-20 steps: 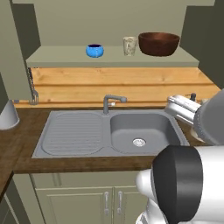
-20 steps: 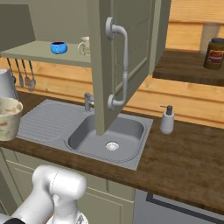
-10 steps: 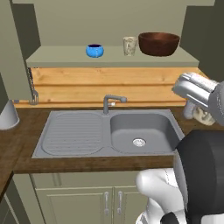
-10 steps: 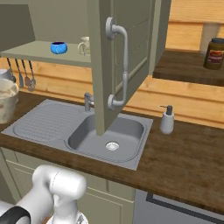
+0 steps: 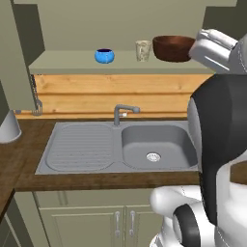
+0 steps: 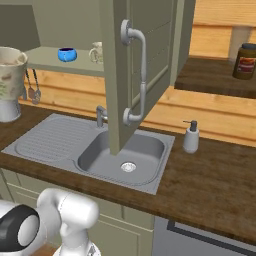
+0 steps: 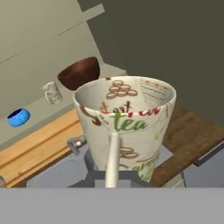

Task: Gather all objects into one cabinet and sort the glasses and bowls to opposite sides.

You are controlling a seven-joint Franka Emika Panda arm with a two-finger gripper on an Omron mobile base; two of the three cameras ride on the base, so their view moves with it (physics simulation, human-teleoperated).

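Gripping a patterned glass (image 7: 127,124) in the clenched gripper (image 7: 112,177), above the steel sink (image 5: 120,147). On the open cabinet's shelf (image 5: 72,62) beyond: blue bowl (image 5: 104,55), second glass (image 5: 143,50), brown bowl (image 5: 172,48). Open door (image 6: 142,70) overhangs the sink.

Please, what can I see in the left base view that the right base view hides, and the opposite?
Left base view alone: the dark brown bowl on the shelf, right of a pale glass. Right base view alone: the open cabinet door with its curved handle, a soap dispenser, a dark jar, and a patterned glass at the left edge. Both: the blue bowl, the sink and the faucet.
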